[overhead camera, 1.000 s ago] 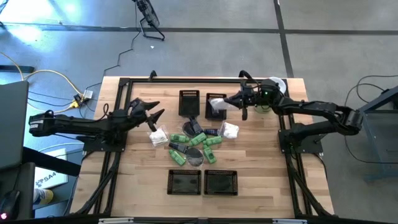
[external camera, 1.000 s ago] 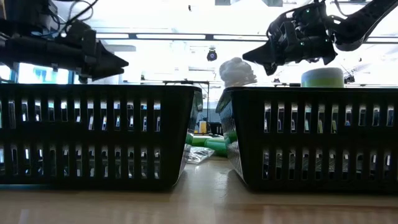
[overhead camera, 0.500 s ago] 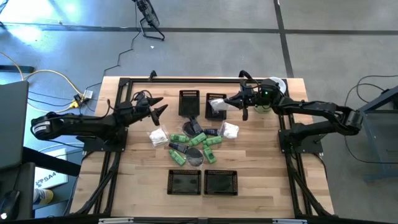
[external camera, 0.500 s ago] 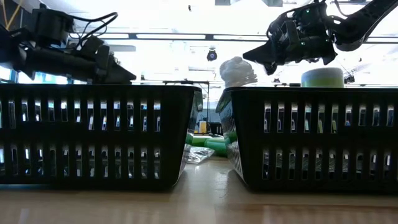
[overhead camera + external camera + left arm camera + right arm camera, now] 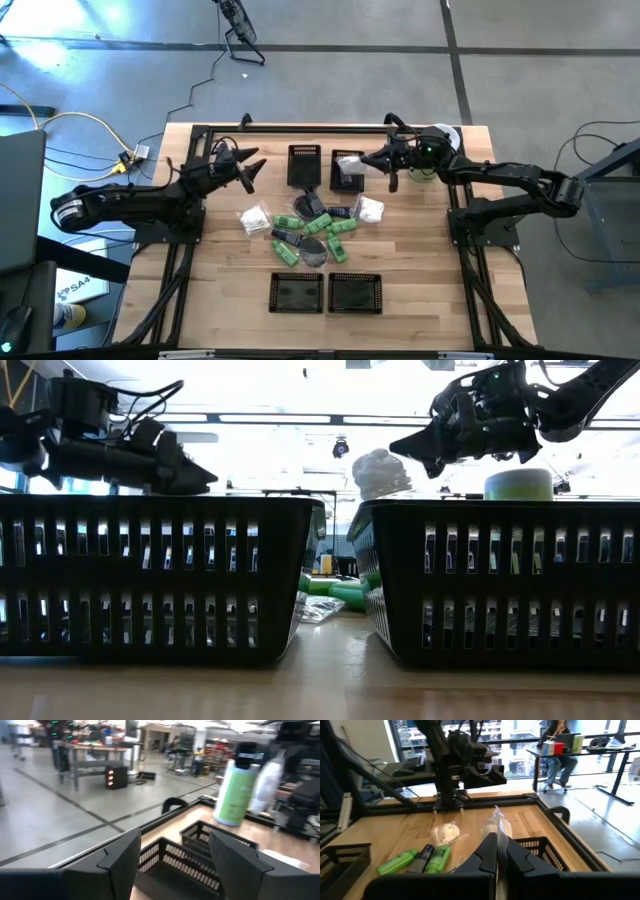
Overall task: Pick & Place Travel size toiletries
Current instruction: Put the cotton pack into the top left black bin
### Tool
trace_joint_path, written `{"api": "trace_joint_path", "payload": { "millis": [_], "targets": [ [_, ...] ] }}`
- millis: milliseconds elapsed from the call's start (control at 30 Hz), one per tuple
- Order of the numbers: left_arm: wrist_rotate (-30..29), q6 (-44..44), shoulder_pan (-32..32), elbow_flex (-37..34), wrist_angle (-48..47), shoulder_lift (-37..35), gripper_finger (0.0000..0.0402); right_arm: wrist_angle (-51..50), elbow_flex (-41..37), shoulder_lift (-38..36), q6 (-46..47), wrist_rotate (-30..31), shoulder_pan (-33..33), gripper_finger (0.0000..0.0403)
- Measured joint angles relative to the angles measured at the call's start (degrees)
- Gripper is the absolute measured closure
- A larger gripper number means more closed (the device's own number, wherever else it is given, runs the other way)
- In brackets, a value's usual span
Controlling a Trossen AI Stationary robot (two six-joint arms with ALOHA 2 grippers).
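Note:
The travel size toiletries (image 5: 312,226) lie heaped at mid-table: green tubes (image 5: 397,861), dark pieces, white packets (image 5: 254,219) and a grey disc (image 5: 314,250). My right gripper (image 5: 364,163) is shut on one white crinkly packet (image 5: 381,470), held above the far right black basket (image 5: 347,172). My left gripper (image 5: 246,168) stands open in the air left of the far baskets, with nothing between its fingers (image 5: 122,857). My right gripper pinches one end of the white crinkly packet (image 5: 496,831) between its two fingers. The fingers lie level and come from the table's right. The packet juts out past the fingertips, lifted clear above the far right basket.
A second far basket (image 5: 303,165) stands beside the first, and two more baskets (image 5: 297,292) (image 5: 355,292) sit at the near edge. A tall pale-green cylinder with a white lid (image 5: 448,136) stands at the far right corner. Bare wood lies left and right of the heap.
My left gripper has swung toward the table's far edge, away from the white packet at the heap's left, staying open and level.

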Motion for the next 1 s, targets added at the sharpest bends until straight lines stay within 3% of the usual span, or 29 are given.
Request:
{"api": "trace_joint_path", "payload": {
  "millis": [100,467,700,1000],
  "targets": [
    [4.19,0.42,1.48,0.0,0.23,0.0,0.0172,0.01,0.0,0.0,0.0,1.92,0.04,0.0401],
    [10.09,3.01,2.22,0.0,0.34,0.0,0.0172,5.22,0.02,0.0,0.42,3.02,2.28,0.0401],
    [10.98,3.02,2.2,0.02,1.26,0.0,0.0172,5.87,0.02,0.55,0.42,4.81,3.39,0.0401],
    [11.37,3.01,2.18,0.05,7.82,1.93,0.0172,12.53,0.03,6.78,0.91,4.45,3.56,0.0401]
  ]
}}
